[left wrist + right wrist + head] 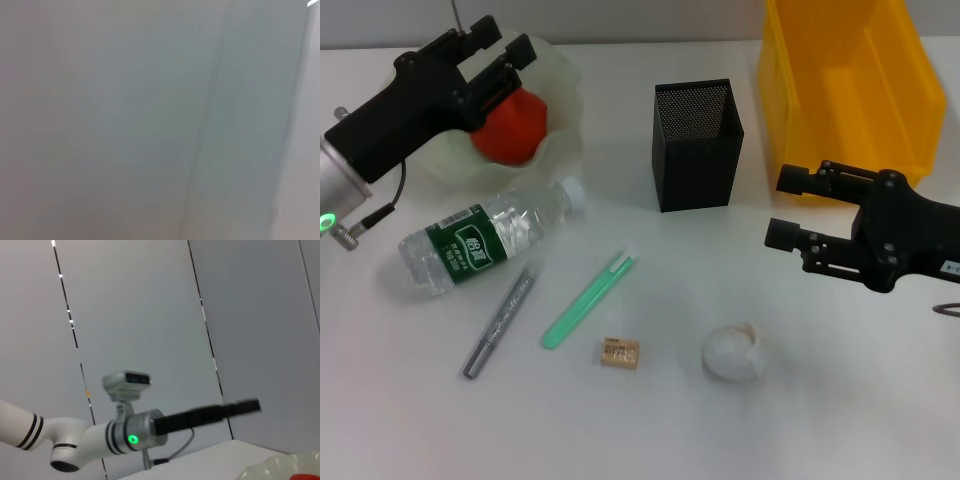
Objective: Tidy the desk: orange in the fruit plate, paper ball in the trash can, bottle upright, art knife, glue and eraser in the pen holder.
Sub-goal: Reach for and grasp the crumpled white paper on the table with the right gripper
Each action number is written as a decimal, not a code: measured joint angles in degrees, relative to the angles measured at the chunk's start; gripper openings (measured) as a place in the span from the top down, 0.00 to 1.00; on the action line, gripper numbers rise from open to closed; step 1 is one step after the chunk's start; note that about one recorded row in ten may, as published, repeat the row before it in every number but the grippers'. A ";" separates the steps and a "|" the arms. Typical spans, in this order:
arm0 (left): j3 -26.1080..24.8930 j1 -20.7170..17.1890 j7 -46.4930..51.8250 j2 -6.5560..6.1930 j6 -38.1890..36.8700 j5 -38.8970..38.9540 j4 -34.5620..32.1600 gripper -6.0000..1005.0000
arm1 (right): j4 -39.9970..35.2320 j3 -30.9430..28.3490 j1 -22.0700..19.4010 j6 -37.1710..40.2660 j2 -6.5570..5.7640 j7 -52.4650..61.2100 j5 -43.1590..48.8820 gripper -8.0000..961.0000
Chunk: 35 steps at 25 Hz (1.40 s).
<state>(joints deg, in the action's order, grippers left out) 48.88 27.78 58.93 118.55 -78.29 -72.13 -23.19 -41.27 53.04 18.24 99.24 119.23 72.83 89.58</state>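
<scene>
The left gripper (pixel 505 50) hung over the fruit plate (pixel 560 105) with its fingers spread, directly above the orange (pixel 512 128) and not closed on it; the orange lay inside the plate. The right gripper (pixel 788 207) hovered high at the right, its jaws parted and empty, just in front of the trash can (pixel 840 80) and above the paper ball (pixel 733 353) lying on the table (pixel 650 420). Between the two arms the pen holder (pixel 697 145) stood upright. The bottle (pixel 485 237) lay on its side just in front of the plate, its cap towards the holder. Nearer the robot lay a grey pen-like tool (pixel 500 322), a green one (pixel 588 299) beside it, and the eraser (pixel 620 353) between the green tool and the paper ball.
</scene>
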 joint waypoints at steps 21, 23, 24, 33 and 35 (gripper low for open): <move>11.88 -5.40 2.82 0.07 -18.73 -16.71 -7.34 0.47 | -19.08 -12.98 -3.72 14.89 -1.55 16.94 13.12 0.29; 11.84 -5.43 2.81 0.04 -18.63 -16.66 -7.33 0.47 | -18.03 -13.17 -4.33 14.70 -0.80 13.17 13.15 0.29; 11.66 -5.40 2.78 0.00 -18.48 -16.50 -7.32 0.47 | -17.66 -13.26 -4.67 14.68 -0.47 11.59 13.15 0.29; 11.40 -5.11 2.74 -0.02 -16.18 -16.38 -7.60 0.47 | -32.40 -14.30 -1.20 15.28 -2.60 36.38 19.27 0.29; 11.40 -5.04 2.73 0.01 -15.81 -16.38 -7.54 0.47 | -35.95 -14.11 1.41 15.35 -3.88 43.99 24.23 0.29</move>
<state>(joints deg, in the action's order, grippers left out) 60.28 22.74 61.66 118.56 -94.11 -88.51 -30.73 -77.23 38.93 19.65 114.59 115.36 116.82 113.81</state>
